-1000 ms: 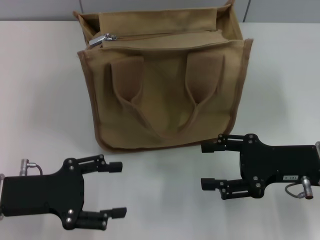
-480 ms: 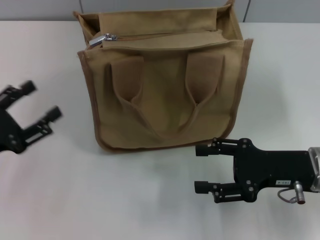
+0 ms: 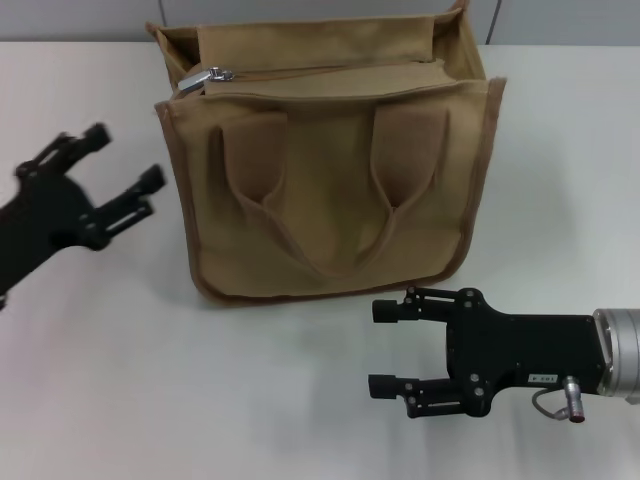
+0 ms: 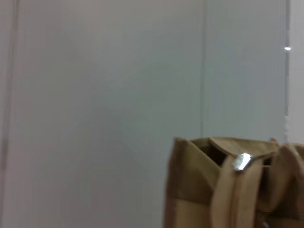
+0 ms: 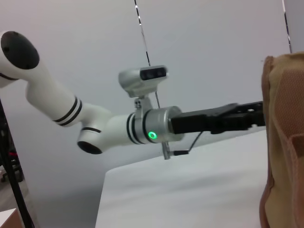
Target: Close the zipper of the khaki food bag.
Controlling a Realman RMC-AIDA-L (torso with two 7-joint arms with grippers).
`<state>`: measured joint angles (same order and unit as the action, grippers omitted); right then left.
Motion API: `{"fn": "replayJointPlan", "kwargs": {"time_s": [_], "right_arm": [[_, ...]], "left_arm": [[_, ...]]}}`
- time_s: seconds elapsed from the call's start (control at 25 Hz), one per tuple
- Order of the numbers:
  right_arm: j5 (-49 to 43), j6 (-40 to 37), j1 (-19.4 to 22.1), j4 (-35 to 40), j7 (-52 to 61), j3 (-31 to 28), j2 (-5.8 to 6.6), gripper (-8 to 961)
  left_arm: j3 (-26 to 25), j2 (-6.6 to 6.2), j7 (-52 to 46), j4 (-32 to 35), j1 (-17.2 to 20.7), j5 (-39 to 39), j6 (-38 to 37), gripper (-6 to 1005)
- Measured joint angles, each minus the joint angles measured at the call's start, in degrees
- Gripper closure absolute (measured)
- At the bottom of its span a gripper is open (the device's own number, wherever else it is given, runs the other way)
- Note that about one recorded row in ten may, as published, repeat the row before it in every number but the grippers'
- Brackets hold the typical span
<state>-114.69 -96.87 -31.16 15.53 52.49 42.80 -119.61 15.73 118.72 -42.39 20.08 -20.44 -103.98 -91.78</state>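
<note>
The khaki food bag stands upright on the white table, its handles hanging down its front. The zipper runs along the top panel, with its silver pull tab at the bag's left end. The tab also shows in the left wrist view. My left gripper is open, raised left of the bag and pointing toward it. My right gripper is open, low over the table in front of the bag's right lower corner. The bag's edge shows in the right wrist view.
The white table spreads around the bag. A grey wall stands behind it. The right wrist view shows my left arm reaching toward the bag.
My left gripper has risen from the table's front left and swung up toward the bag's left side. My right gripper has slid left and nearer. The bag has not moved.
</note>
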Motion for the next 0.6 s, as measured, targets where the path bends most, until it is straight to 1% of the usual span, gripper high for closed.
{"fn": "replayJointPlan", "kwargs": {"time_s": [0.08,0.16,0.28,0.4,0.6], "right_arm": [[0.0,0.5,0.0,-0.3,0.0,0.0,0.0,170],[0.0,1.0,0.1,-0.8,0.0,0.0,-0.01,170],[0.0,1.6,0.1,-1.5,-0.4,-0.1,-0.05,170],[0.6,1.9,0.0,-2.3,-1.5,-0.2,-0.07,170],[2.2,3.0,0.0,-3.9,-3.6,-0.1,-0.09,170]], "left_arm": [[2.0,0.01,0.1,-0.8,-1.3,0.0,1.1,169],[3.0,0.05,0.1,-1.4,-2.2,0.1,1.7,169],[2.7,0.22,0.0,-3.2,-3.4,1.8,1.9,169],[2.6,0.21,-0.3,-6.1,-4.0,6.5,2.5,170],[2.6,0.29,0.0,-6.6,-4.7,7.2,4.8,170]]}}
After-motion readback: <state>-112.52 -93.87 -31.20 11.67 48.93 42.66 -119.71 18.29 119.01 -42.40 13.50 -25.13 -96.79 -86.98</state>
